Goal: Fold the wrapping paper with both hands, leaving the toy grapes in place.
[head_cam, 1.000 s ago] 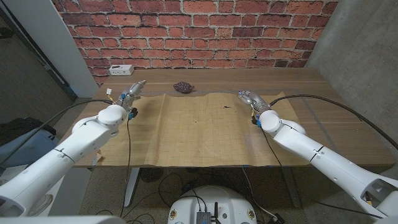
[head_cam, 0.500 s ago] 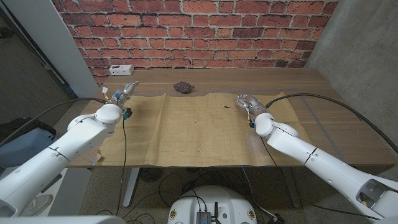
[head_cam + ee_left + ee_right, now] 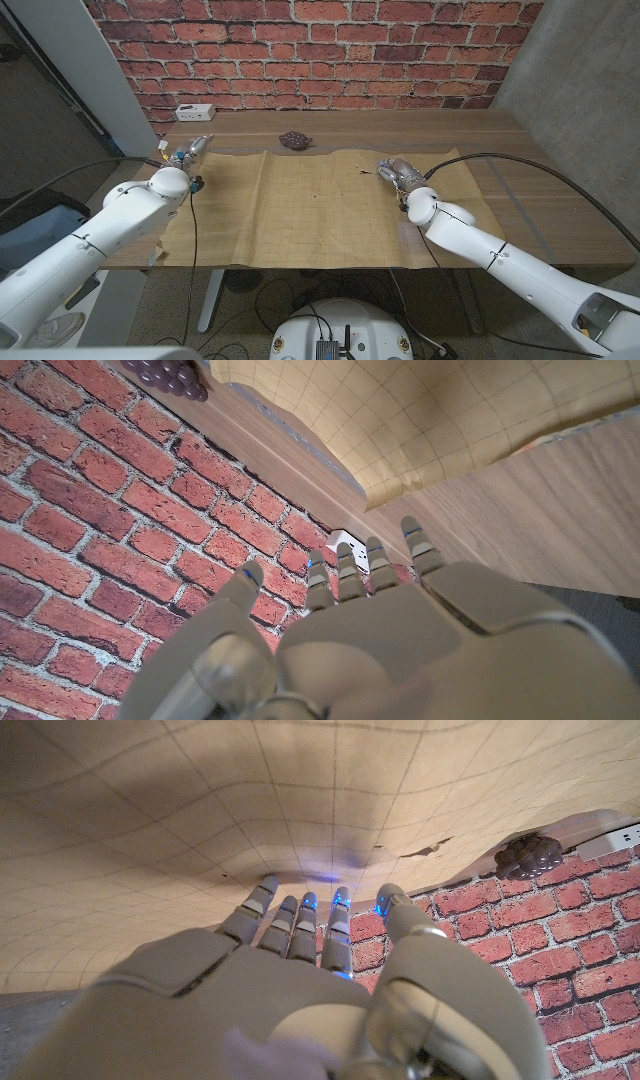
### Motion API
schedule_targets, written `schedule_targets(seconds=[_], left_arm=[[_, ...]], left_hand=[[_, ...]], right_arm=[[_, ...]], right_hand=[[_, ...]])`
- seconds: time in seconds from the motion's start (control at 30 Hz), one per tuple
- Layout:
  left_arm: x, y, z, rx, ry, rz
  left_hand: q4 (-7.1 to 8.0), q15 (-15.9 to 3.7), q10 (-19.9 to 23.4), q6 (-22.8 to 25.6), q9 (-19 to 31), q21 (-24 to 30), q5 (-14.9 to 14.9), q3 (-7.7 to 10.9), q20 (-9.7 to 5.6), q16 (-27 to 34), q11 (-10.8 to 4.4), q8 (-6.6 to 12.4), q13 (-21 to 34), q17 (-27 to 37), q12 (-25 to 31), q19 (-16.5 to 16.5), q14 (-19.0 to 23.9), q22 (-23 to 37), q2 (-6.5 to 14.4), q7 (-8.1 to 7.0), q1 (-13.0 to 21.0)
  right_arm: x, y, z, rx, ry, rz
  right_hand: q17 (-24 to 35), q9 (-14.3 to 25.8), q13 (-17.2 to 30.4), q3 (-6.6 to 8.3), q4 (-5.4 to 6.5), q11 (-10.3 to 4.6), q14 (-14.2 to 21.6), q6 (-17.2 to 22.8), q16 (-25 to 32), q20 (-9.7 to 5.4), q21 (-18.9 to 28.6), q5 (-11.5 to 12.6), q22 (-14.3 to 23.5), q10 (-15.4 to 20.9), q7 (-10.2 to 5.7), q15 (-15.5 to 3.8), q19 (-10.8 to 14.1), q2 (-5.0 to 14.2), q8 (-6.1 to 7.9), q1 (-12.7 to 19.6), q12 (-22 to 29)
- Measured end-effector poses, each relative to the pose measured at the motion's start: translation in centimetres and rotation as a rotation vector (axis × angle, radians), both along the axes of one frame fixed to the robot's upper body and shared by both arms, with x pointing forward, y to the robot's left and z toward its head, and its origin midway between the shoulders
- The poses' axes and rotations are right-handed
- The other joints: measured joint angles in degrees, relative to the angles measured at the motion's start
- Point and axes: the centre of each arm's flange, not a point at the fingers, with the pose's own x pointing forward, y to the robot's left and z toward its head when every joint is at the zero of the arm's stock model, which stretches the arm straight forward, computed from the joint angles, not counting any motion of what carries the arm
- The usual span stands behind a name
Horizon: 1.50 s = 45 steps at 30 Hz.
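Observation:
A tan sheet of wrapping paper [image 3: 310, 210] with a grid of lines lies spread on the wooden table [image 3: 540, 190]. The dark toy grapes [image 3: 293, 141] sit just beyond its far edge, off the sheet. My left hand [image 3: 188, 150] hovers by the sheet's far left corner with fingers stretched out, holding nothing. My right hand [image 3: 397, 172] is over the far right part of the sheet, fingers extended and empty. In the left wrist view my left hand [image 3: 340, 630] points past the paper [image 3: 420, 420] and grapes [image 3: 165, 375]. In the right wrist view my right hand [image 3: 300, 980] reaches over the paper [image 3: 200, 820] toward the grapes [image 3: 525, 855].
A white power strip [image 3: 190, 110] lies at the table's far left, close to the brick wall [image 3: 330, 50]. A small dark mark [image 3: 363, 171] shows on the paper near my right hand. Bare wood runs along the table's right side and far edge.
My left hand has slid outward to the left, off the paper's corner. My right hand has moved slightly left and nearer, onto the sheet. The paper and grapes have not moved.

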Motion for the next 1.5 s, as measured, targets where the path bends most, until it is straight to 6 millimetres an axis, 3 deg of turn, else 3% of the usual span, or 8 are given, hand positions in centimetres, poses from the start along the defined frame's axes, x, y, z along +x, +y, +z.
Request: schedule_targets(seconds=[0.23,0.73,0.93,1.07,1.27,1.4,1.5], left_arm=[[0.4,1.0,0.2,-0.011,0.018,0.021],[1.7,2.1,-1.4,-0.094,0.091,0.004],[2.2,2.5,-2.0,-0.134,0.108,-0.004],[2.5,2.5,-2.2,-0.163,0.105,-0.024],[3.3,2.3,-2.7,-0.247,0.068,-0.089],[3.8,2.7,-3.7,-0.291,0.070,-0.089],[4.1,1.9,-3.4,-0.350,0.022,-0.165]], left_hand=[[-0.24,0.00,0.0,0.0,0.0,0.0,0.0,-0.24,0.00,-0.3,0.00,0.00,0.0,0.0,0.0,0.0,0.0,0.0,0.0,0.00,0.0],[-0.71,0.31,-0.7,-0.7,0.0,0.0,0.0,-0.24,0.00,-0.3,0.32,-0.46,0.0,0.0,-0.4,0.4,-0.3,0.0,0.0,-0.30,0.0],[-1.44,0.61,-1.6,-2.0,0.0,0.0,0.0,-0.04,-1.44,-0.5,0.29,-0.85,0.0,0.0,-1.0,1.9,-0.6,0.0,-0.2,-0.08,0.2],[-2.41,0.92,-3.0,-4.7,0.0,0.0,0.0,0.14,-2.29,-0.5,0.30,-1.31,0.0,0.0,-1.6,2.7,-0.9,0.0,-0.2,-0.21,0.7],[-4.29,1.25,-6.2,-13.7,0.0,0.0,0.0,0.14,-3.61,-0.5,0.43,-1.75,0.0,0.0,-2.2,4.0,-1.9,0.0,-0.1,-1.84,1.4],[-4.98,1.31,-7.3,-17.2,0.0,0.3,0.0,0.23,-4.51,-0.5,1.58,-1.75,0.0,-0.1,-2.3,5.8,-1.9,0.1,0.3,-0.89,1.8],[-5.45,1.06,-7.9,-18.0,0.0,0.5,0.0,0.23,-4.81,-0.5,2.16,-1.75,0.0,-0.1,-2.3,6.9,-1.3,0.0,0.2,-0.30,2.1]], right_arm=[[-0.3,-0.3,-0.4,-0.008,0.015,-0.024],[-1.4,-0.5,-1.3,-0.007,0.029,-0.043],[-1.4,-0.6,-1.3,-0.007,0.033,-0.045],[-1.4,-0.7,-1.4,-0.008,0.035,-0.047],[-1.4,-0.7,-1.4,-0.007,0.037,-0.046],[-1.4,-0.8,-1.4,-0.007,0.038,-0.047],[-1.4,-0.8,-1.5,-0.006,0.039,-0.047]], right_hand=[[0.3,0.0,0.0,0.10,-0.06,-0.22,0.0,0.6,0.0,-0.24,-0.3,-0.2,0.0,0.2,0.04,0.01,0.2,-0.29,0.00,0.3,0.0],[0.3,0.0,0.1,0.30,0.14,-0.31,0.2,1.1,0.0,-0.53,-0.2,-0.2,0.0,0.3,0.15,-0.19,-0.1,-0.30,0.00,0.9,0.0],[0.3,0.0,0.1,0.29,0.14,-0.31,0.2,1.1,0.0,-0.53,-0.2,-0.2,0.0,0.3,0.15,-0.19,-0.1,-0.30,0.00,0.9,0.0],[0.3,0.0,0.1,0.29,0.14,-0.20,0.2,1.1,0.0,-0.71,-0.3,-0.2,0.0,0.8,0.15,-0.19,0.1,-0.30,0.00,0.9,0.0],[0.3,0.0,0.1,0.29,0.14,-0.30,0.2,1.3,0.0,-0.70,-0.3,-0.2,0.0,0.9,-0.01,-0.19,0.1,-0.41,0.00,1.0,-0.3],[0.3,0.0,0.1,0.29,0.14,-0.30,0.5,1.5,0.0,-0.70,-0.5,-0.2,0.0,0.9,0.15,-0.50,0.1,-0.53,-0.11,1.1,-0.3],[0.3,0.0,0.1,0.29,0.14,-0.30,0.5,1.5,0.0,-0.70,-0.4,-0.2,0.0,0.9,0.15,-0.50,0.1,-0.53,-0.37,1.1,-0.3]])
